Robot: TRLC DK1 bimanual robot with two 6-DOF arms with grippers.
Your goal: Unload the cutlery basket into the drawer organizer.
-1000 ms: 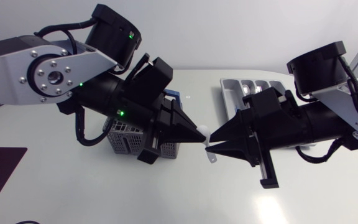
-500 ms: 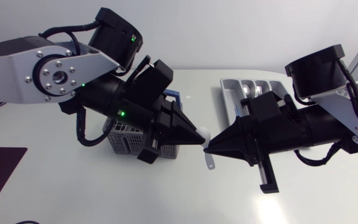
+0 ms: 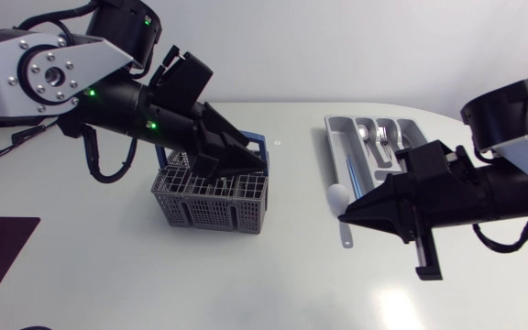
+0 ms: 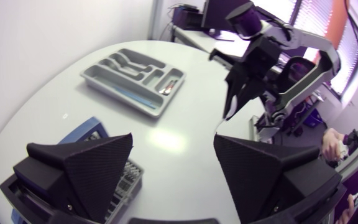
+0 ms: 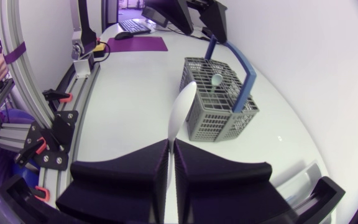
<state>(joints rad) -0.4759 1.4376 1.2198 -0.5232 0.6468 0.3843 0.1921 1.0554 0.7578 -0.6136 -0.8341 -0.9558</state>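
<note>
Cutlery basket [image 3: 211, 203], grey with a blue handle [image 3: 262, 151], stands at the centre left of the head view. The drawer organizer [image 3: 331, 147] lies at the upper right, well apart from it. The right gripper [image 3: 344, 216], at the right middle of the frame, is closed on a white spoon [image 3: 337, 195]. The right wrist view shows both fingers pressing the spoon from two sides, with its bowl standing out ahead of them. The spoon hangs above the table just beside the lower end of the organizer, not yet over a compartment. The left gripper [image 3: 262, 167] hovers over the basket with its fingers [image 4: 86, 168] wide apart and nothing between them. In the right wrist view one more spoon-like piece [image 5: 216, 79] stands in the basket, and some cutlery [image 3: 380, 137] lies in the organizer.

I judge that the step in hand is carrying the white spoon to the organizer, so the task is somewhere in the middle. The next move calls for bringing the spoon over a fitting compartment, turning it along the compartment's length, lowering it, and only then opening the fingers. The left gripper seems well placed to pick the next piece from the basket.
</note>
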